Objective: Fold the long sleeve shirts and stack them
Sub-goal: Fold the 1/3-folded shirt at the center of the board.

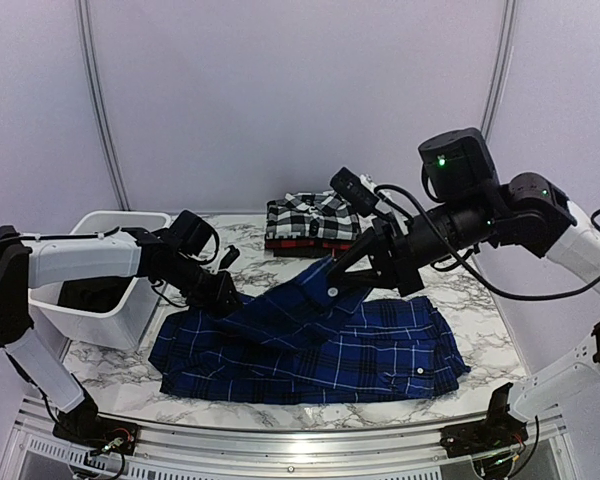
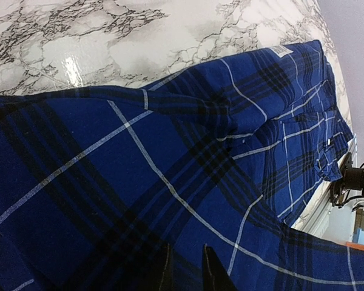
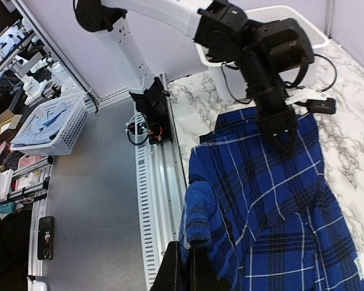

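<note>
A royal blue plaid shirt [image 1: 320,350] lies spread across the middle of the marble table. Its upper part is lifted in a slanting fold between my two grippers. At the fold's lower left end, my left gripper [image 1: 225,300] [image 2: 185,248] is closing on the blue cloth [image 2: 170,151]. My right gripper [image 1: 332,272] [image 3: 184,245] is shut on a bunched edge of the same shirt [image 3: 273,212], held above the table. At the back, a folded black-and-white check shirt [image 1: 310,213] rests on a red-and-black one [image 1: 295,244].
A white plastic tub [image 1: 105,305] stands at the table's left, right behind my left arm, with something dark inside. A metal rail [image 1: 280,440] runs along the near edge. A white basket [image 3: 48,124] sits on the floor beyond.
</note>
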Motion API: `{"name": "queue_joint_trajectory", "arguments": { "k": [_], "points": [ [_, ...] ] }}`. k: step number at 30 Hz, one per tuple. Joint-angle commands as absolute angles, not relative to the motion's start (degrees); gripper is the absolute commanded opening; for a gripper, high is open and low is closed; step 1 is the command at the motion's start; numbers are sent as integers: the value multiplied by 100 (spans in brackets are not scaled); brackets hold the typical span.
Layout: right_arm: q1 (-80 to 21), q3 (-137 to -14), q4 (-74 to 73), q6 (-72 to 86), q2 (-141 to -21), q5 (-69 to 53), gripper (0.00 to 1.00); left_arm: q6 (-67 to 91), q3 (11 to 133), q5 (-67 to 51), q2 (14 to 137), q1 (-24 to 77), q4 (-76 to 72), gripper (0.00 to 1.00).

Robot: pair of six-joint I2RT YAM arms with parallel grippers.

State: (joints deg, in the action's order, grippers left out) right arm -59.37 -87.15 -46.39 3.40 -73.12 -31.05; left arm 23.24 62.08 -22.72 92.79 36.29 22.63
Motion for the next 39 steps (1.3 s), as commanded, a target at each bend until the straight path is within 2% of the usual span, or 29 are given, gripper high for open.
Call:
{"name": "queue_joint_trajectory", "arguments": {
  "k": [1, 21, 33, 39],
  "points": [
    [-5963, -9292, -5454, 14, -7475, -2262, 0, 2462, 6091, -2180, 8894, 3718, 2404, 18],
    [-5967, -9486, -5976, -292, -7442, -1608, 0, 3056, 5327, -1936, 8438, 4350, 2404, 17],
    [-5752, -9213, -5577, -37, -7720, -861, 0, 3437, 4598, -1742, 8200, 4578, 2124, 17],
    [-5642, -8836, -5275, 119, -7743, -1083, 0, 3555, 4527, -1375, 7837, 4577, 2178, 16]
  ]
}}
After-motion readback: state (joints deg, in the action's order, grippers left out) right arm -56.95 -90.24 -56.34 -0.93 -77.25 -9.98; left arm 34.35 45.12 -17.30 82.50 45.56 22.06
